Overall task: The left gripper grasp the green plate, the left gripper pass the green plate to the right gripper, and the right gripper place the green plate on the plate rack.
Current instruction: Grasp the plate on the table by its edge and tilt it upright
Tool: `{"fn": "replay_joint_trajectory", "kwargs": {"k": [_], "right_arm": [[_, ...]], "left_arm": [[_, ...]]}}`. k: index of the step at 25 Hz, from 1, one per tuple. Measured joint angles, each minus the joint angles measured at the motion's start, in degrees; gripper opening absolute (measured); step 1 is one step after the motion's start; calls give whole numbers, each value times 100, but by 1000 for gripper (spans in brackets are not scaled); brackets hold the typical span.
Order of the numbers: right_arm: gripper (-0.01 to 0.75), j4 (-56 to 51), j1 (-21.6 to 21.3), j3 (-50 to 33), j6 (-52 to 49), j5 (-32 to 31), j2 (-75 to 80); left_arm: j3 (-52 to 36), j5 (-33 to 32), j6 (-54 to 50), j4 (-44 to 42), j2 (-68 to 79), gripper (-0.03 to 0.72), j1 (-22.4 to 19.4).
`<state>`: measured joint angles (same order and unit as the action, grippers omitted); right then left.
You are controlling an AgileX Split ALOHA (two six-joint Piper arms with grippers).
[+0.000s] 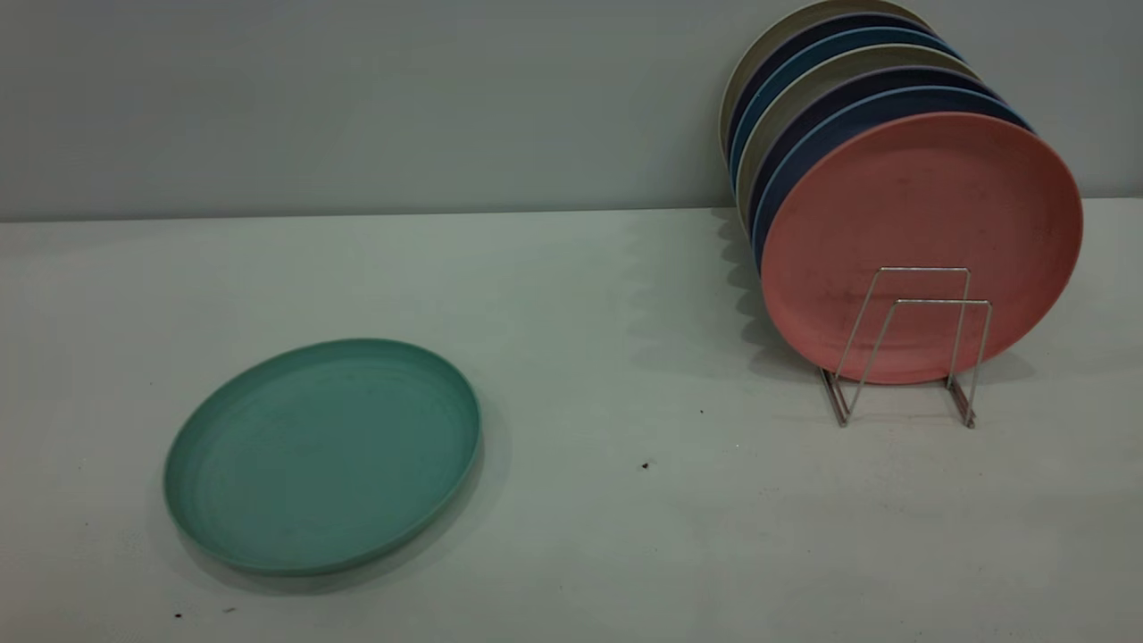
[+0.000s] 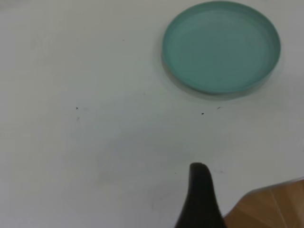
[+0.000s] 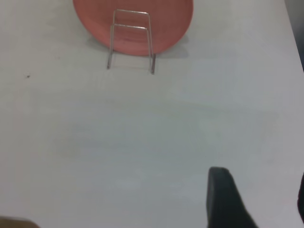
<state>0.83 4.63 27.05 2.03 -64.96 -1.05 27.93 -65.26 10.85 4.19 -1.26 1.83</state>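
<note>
A green plate (image 1: 321,455) lies flat on a pale grey desk (image 1: 571,500), toward the left of the exterior view and close to the near edge. Its low raised rim faces up and nothing touches it. No brand, label or writing can be read on it or anywhere else.

Toward the right rear stands a thin silver plate rack (image 1: 840,407), 2 upright wire loops on 2 base rails. A pink plate (image 1: 920,241) stands on edge directly behind the loops, and behind it a row of plates in dark blue, lighter blue and cream (image 1: 830,89) leans back toward the grey wall. The 2 front loops hold nothing.

A wide stretch of bare desk lies between the green plate and the rack, marked only by a few dark specks (image 1: 645,465). They sit well apart.

Neither arm appears in the exterior view. In the left wrist view, the left tool (image 2: 200,199) shows as 1 tapered black finger above bare desk, well apart from the green plate (image 2: 221,47); a wooden surface (image 2: 270,209) shows beyond the desk's edge. In the right wrist view, the right tool (image 3: 256,199) hangs over bare desk, well apart from the rack (image 3: 131,42) and pink plate (image 3: 133,14). The left tool is open and the right tool is partly open.
</note>
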Motion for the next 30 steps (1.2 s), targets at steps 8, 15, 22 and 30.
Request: {"fn": "replay_joint_trajectory", "kwargs": {"k": [8, 15, 22, 30], "right_arm": [[388, 14, 0, 25, 47, 18, 161], [388, -12, 0, 408, 148, 833, 1777], [446, -156, 0, 1062, 587, 1662, 3673], [459, -2103, 0, 1557, 2363, 2499, 5530]], "left_arm": [[5, 37, -267, 42, 6, 591, 0], [574, 588, -676, -46, 1377, 591, 0], [1384, 1224, -841, -46, 3701, 591, 0], [1703, 2186, -1146, -46, 6240, 591, 0]]}}
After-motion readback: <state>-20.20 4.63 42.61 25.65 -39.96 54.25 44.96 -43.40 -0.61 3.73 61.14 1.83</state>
